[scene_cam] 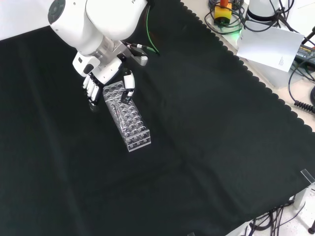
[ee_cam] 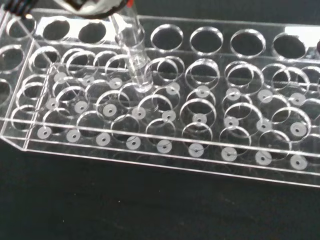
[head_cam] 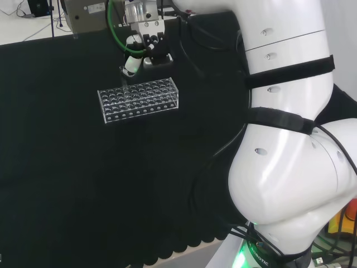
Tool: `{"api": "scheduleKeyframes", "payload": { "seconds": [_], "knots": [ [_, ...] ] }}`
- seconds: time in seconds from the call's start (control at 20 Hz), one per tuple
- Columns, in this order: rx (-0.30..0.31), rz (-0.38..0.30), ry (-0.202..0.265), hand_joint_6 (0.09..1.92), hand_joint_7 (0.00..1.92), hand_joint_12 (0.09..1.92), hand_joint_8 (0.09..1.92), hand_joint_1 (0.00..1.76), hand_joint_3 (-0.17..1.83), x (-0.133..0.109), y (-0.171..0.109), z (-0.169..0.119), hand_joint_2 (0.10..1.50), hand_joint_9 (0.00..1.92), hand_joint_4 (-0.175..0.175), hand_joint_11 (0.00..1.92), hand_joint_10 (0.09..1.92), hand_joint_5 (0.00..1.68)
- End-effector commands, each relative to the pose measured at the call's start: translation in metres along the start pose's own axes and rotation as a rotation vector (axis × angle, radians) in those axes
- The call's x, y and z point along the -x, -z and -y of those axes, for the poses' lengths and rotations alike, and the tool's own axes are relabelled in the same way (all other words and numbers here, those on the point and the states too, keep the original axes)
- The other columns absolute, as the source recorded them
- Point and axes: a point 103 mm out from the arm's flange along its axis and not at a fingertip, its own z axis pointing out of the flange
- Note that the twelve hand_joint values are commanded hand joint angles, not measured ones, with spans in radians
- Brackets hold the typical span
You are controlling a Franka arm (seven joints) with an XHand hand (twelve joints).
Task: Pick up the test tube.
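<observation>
The test tube (ee_cam: 134, 55), of clear glass, is seen in the wrist view standing upright in a hole of the clear plastic test tube rack (ee_cam: 165, 150), near one long side, with its upper end passing under a blurred white part of the hand (ee_cam: 95, 6). In the front view the hand (scene_cam: 101, 81) is set at the rack's far end, the fingers (scene_cam: 91, 91) hanging to the left of the rack and the thumb (scene_cam: 129, 84) lowered over it, still apart and not yet gripping the tube. The grasping step is judged to be unfinished; next, a closing of the hand on the tube is called for, so that the tube can then be drawn clear of its hole without tilting the rack on the black cloth (scene_cam: 206, 147).
</observation>
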Motion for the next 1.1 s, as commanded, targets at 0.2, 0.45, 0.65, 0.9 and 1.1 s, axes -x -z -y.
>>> {"api": "scheduleKeyframes", "payload": {
  "seconds": [0.2,0.45,0.65,0.9,1.1],
  "knots": [
    [0.009,-0.008,0.016,0.16,0.74,1.45,0.81,0.89,0.65,-0.016,-0.006,0.002,0.67,0.62,-0.131,0.39,0.78,0.55],
    [0.019,-0.001,0.031,0.44,0.84,1.43,0.8,0.92,0.68,-0.026,-0.005,0.0,0.66,0.71,-0.14,0.44,0.73,0.54],
    [0.034,0.025,0.036,0.64,0.91,1.41,0.81,0.96,0.7,-0.032,-0.003,-0.001,0.64,0.78,-0.153,0.47,0.71,0.59],
    [0.055,0.047,0.04,0.75,1.06,1.37,0.82,0.99,0.75,-0.039,0.0,-0.003,0.62,0.91,-0.169,0.55,0.68,0.68],
    [0.067,0.066,0.042,0.78,1.14,1.33,0.81,1.03,0.76,-0.042,0.002,-0.003,0.62,1.0,-0.174,0.63,0.65,0.74]
  ]
}}
